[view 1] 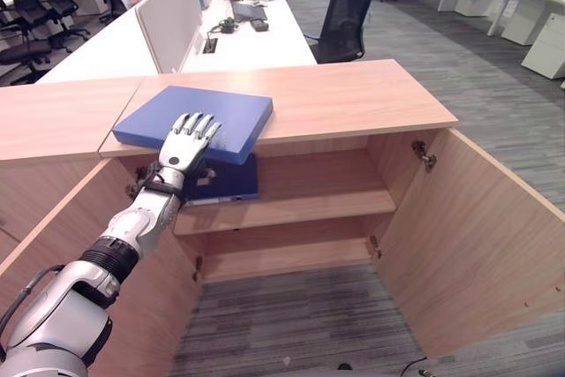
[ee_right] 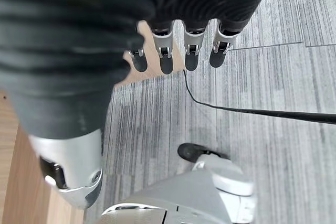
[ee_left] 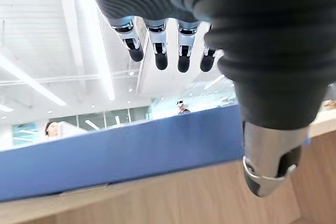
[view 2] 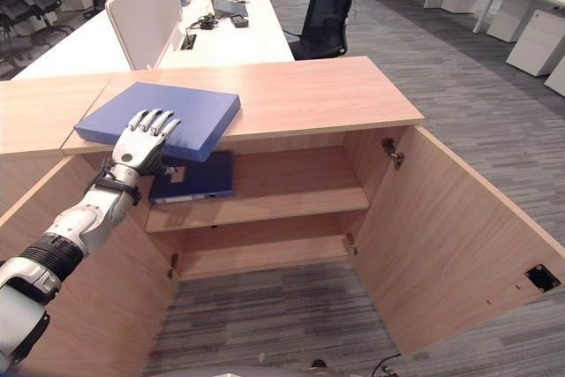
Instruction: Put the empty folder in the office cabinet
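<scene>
So your left hand (view 1: 189,140) is sitting right at the near edge of the folder (view 1: 196,121), fingers straight and spread over its top face, thumb hanging off below the edge. It isn't pinching anything as far as I can tell; in the wrist view the fingers (ee_left: 160,51) are just pointing out above the blue edge (ee_left: 131,153).

The folder is lying flat on the cabinet top (view 1: 353,99), toward its left end, with the near corner poking out past the front lip. Its long axis is running diagonally, from far left toward near right, so the hand is meeting it on a long side. It's looking like a plain, thick blue box-type folder, closed, no label showing on top.

Below it, another blue folder (view 1: 222,180) is already lying on the upper shelf (view 1: 309,205), so you're probably aiming for the free space to the right of that. Both doors (view 1: 468,236) are standing open.

Your right hand (ee_right: 178,51) is hanging down over the carpet (ee_right: 273,98), fingers relaxed and holding nothing, well away from the folder, so the left is the one to use.
</scene>
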Available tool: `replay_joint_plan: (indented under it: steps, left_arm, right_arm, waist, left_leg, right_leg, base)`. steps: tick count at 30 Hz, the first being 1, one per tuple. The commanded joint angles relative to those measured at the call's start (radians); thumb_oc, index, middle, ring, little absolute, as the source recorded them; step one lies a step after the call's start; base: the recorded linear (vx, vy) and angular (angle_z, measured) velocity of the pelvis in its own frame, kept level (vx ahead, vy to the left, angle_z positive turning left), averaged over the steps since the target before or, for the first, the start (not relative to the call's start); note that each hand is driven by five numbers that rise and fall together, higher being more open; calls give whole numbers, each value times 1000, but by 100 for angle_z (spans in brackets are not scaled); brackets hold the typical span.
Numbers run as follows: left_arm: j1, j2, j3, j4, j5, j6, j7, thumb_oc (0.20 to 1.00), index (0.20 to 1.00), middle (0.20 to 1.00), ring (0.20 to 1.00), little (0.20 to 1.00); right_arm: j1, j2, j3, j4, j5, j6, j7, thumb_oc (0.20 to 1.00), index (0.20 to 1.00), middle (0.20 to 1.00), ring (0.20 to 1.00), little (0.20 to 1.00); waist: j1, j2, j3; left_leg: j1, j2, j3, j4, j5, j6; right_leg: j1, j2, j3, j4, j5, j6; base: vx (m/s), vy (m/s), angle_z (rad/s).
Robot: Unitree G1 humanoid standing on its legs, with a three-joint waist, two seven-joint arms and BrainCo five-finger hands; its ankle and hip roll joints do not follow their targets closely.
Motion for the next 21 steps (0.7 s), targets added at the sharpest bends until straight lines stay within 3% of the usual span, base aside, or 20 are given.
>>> replay_joint_plan:
  steps: [1, 21]
  left_arm:
    - [-189, 21, 64, 40, -3, 20, 40, 1000, 1000, 1000, 1000, 1000]
    - [-243, 33, 36, 106, -37, 22, 28, 1000, 1000, 1000, 1000, 1000]
  right_arm:
    - [-61, -8, 30, 33, -25, -13, -8, 1000, 1000, 1000, 1000, 1000]
    - [-68, -14, 22, 40, -19, -4, -5, 1000, 1000, 1000, 1000, 1000]
  waist:
    - [-8, 16, 22]
    - [-21, 22, 34]
  left_leg:
    - [26, 1, -30, 13, -68, -23]
    - [20, -4, -25, 13, -72, -18]
  right_leg:
    - [85, 7, 10, 23, -123, 68]
    - [62, 0, 22, 42, -124, 74]
  base:
    - [0, 0, 0]
    - [11, 5, 0]
